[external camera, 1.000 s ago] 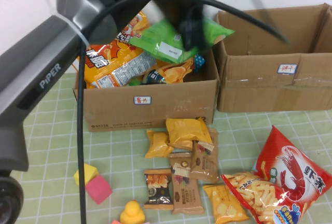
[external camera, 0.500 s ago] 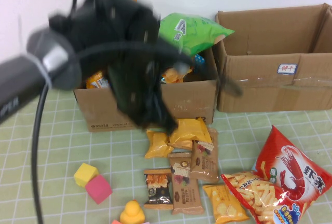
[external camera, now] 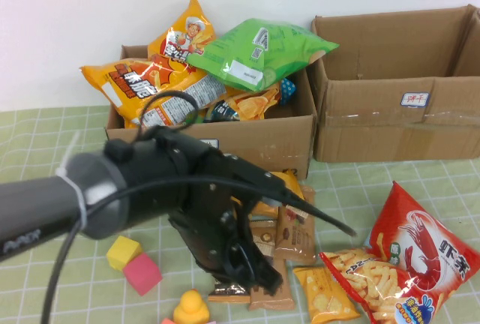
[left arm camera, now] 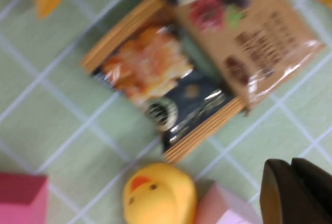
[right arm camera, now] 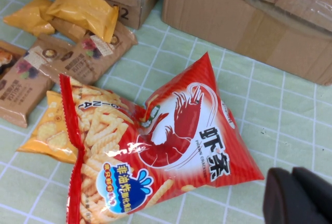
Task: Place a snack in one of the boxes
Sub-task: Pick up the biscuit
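While the small dark snack packet (left arm camera: 166, 89) lies flat on the bench (external camera: 45, 151) just below the left end effector (external camera: 251, 275), whose fingers are closed and empty, it looks light, crinkly and slippery; pinching a sealed edge seems best. Behind stand the boxes (external camera: 247, 140). Right end effector (right arm camera: 298, 195), closed, hovers beside the red prawn-strip bag (right arm camera: 176, 146).

Red shrimp-chip bag (right arm camera: 171, 141) reads "虾条" (large black characters).
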`<state>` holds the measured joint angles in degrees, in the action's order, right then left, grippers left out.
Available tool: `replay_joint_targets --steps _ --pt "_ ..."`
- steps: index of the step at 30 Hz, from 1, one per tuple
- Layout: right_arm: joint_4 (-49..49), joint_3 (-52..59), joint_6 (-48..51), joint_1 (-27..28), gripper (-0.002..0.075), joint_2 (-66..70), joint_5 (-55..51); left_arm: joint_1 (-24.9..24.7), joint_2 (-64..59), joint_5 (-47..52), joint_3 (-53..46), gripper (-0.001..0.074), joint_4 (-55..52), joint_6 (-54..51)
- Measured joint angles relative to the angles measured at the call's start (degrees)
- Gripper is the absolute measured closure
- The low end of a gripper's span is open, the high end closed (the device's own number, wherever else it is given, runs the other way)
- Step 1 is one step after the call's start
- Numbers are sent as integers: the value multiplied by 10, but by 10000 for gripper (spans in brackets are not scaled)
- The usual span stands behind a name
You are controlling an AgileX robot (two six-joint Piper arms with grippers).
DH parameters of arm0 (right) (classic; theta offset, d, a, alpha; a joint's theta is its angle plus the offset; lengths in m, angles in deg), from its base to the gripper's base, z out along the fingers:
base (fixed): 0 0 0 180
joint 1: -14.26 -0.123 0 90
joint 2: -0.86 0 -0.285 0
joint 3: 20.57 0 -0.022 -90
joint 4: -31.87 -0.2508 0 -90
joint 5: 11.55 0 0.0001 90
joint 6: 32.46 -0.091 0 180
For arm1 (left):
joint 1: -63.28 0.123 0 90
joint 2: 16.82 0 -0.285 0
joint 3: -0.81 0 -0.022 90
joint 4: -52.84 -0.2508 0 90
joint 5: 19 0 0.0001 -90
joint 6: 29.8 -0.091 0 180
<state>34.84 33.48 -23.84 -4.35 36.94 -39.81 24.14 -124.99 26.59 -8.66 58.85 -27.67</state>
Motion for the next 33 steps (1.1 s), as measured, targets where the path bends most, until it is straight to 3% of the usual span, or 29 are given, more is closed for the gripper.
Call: replay_joint_targets --steps 20,23,29,33 --pt "0 0 0 0 715 0 0 -27 -129 -64 -2 737 -72 -4" --pt "0 0 0 0 715 0 0 -27 -138 -76 -2 737 -138 54" --pt "0 0 0 0 715 0 -1 -27 -138 -48 -2 737 -336 286" --pt "0 0 0 0 715 0 -1 -27 -132 -31 -2 737 -336 304"
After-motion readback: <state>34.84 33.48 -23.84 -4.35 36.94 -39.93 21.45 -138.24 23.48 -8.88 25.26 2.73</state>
